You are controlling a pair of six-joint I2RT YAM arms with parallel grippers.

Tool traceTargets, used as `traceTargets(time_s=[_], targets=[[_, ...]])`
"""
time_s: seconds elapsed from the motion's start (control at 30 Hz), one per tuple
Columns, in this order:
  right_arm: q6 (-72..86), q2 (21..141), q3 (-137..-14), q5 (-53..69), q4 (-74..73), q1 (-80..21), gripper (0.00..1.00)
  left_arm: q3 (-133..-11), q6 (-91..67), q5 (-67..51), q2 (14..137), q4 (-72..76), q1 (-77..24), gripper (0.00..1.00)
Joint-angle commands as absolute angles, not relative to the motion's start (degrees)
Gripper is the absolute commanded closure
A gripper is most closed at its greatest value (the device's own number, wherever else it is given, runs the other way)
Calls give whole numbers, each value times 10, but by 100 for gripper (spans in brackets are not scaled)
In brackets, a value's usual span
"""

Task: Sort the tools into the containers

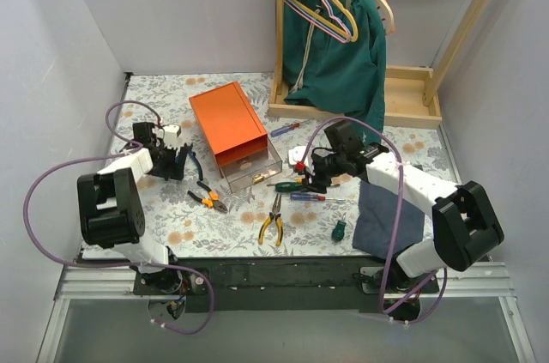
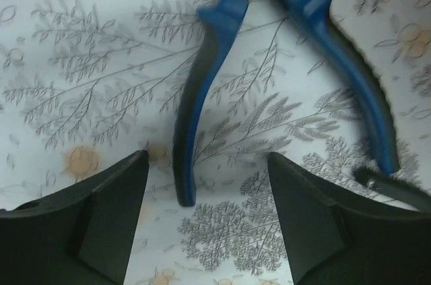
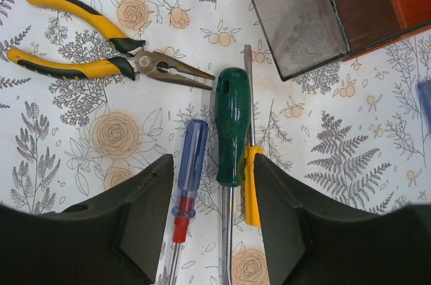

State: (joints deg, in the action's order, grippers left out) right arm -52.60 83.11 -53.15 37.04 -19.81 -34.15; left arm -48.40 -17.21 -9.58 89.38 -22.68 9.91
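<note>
Two claws of yours were open, and neither gripped anything. Your left claw (image 2: 209,221) hung low over the table (image 2: 81,62), whose cover was printed with grey ferns and pale roses. Its dark, wedge-shaped fingers (image 2: 94,231) stood on either side of one handle tip of the blue pliers (image 2: 195,116) without touching it. Those handles were long and curved, blue with a darker edge, and splayed apart.

Your right claw (image 3: 212,224) was spread above three slim screwdrivers lying side by side. The blue-handled screwdriver (image 3: 190,157) had a clear handle with a red collar. The green screwdriver (image 3: 231,127) was glossy and rounded, its steel shaft running between your fingers. The yellow-handled screwdriver (image 3: 251,187) lay against the green one's right side, its flat blade pointing toward the clear drawer (image 3: 303,19).

That boxy, see-through drawer stuck out of the near end of the orange cabinet (image 1: 227,121), at the middle of the table between your two claws. The yellow-black pliers (image 1: 273,224) lay nearer you, their jaws slightly parted. The orange-black pliers (image 1: 208,200) lay near and left of the drawer.
</note>
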Motion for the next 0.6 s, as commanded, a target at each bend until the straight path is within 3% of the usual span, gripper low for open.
traceTargets(time_s=[0.0,0.07,0.1,0.17,0.2,0.27,0.3,0.57], targets=[[-518,798,-535,351,-221,-343,41,-533,-141,-77,952,-178,101,31],[-515,794,-533,347,-221,-340,41,-543,-135,-78,989,-179,101,35],[-509,791,-533,346,-221,-338,41,-547,-132,-81,999,-179,101,42],[-505,789,-534,345,-221,-336,41,-557,-122,-99,1019,-192,101,61],[-504,788,-535,345,-221,-337,41,-562,-118,-107,1023,-204,101,85],[-504,788,-538,341,-221,-336,41,-577,-120,-118,1026,-248,101,96],[-504,787,-541,339,-220,-333,41,-580,-120,-120,1013,-263,102,100],[-466,799,-553,341,-178,-319,41,-641,-107,-199,808,-482,129,100]])
